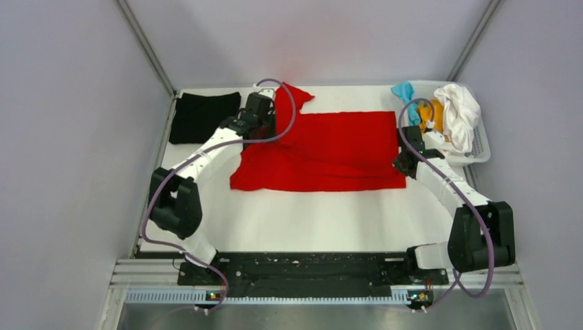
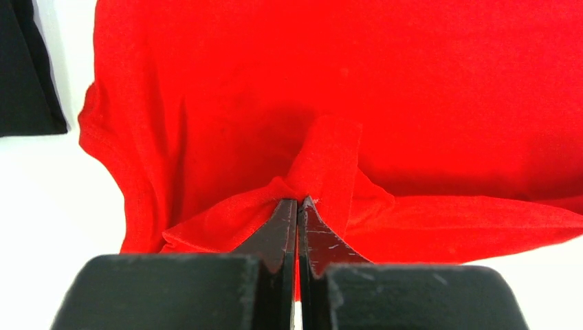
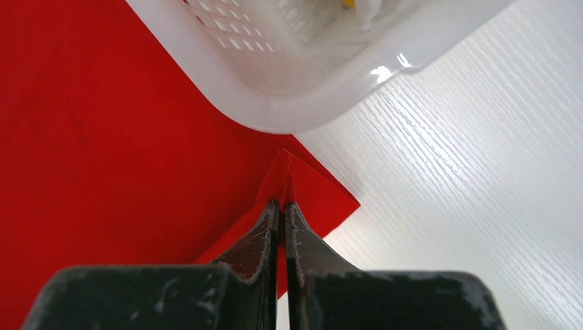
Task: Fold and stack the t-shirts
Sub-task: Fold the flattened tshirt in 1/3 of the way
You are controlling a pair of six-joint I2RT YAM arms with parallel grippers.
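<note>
Shows the left gripper [image 2: 298,203] clamped tight on a peaked fold at the left side of the red t-shirt [image 2: 385,89]. Finds the rest of that shirt spread flat beyond. Places a black t-shirt [image 2: 24,75] left of it, apart, white table [image 2: 48,206] between.

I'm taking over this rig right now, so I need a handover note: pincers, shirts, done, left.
Left pincer: shut on the red t-shirt, a fold at its left side.
Right pincer: shut on its corner by the basket.
Done: black t-shirt looks folded, far left.
White shirt, orange shirt, teal shirt: in the basket.
Left: fold red, stack it, then the basket's three.
</note>
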